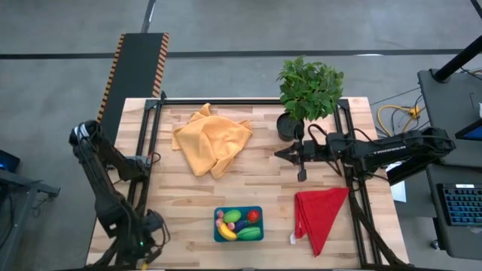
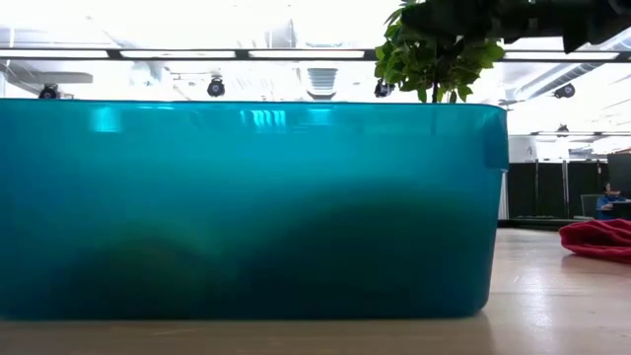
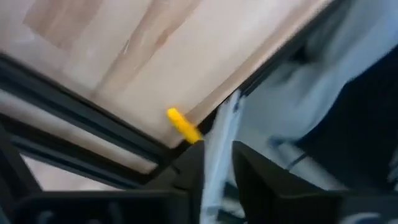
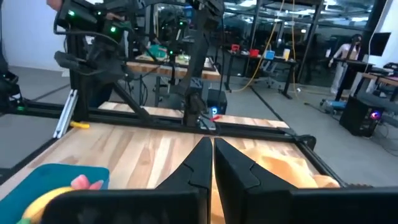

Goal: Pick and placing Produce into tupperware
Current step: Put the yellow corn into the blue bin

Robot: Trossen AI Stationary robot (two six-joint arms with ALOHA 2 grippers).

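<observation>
The teal tupperware [image 1: 239, 223] sits near the table's near edge, and its wall [image 2: 246, 207] fills the low view. Inside lies the produce: banana [image 1: 226, 232], tomato [image 1: 253, 216], eggplant [image 1: 241, 225], two green pieces and pink bits. The right wrist view shows the tupperware's corner [image 4: 56, 177] with the banana [image 4: 43, 202] and a pink bit [image 4: 84, 182]. My right gripper [image 1: 280, 154] [image 4: 211, 146] hovers shut over the table's middle right, pointing left and holding nothing. My left gripper [image 3: 217, 162] is folded back at the near left corner, with a narrow gap between its fingers and nothing in it.
An orange cloth [image 1: 211, 139] lies crumpled at the far middle. A red cloth [image 1: 320, 211] lies near right, also seen in the low view [image 2: 601, 240]. A potted plant [image 1: 309, 90] stands at the far right, close behind my right arm. Black frame rails [image 1: 151, 150] run along the table's edges.
</observation>
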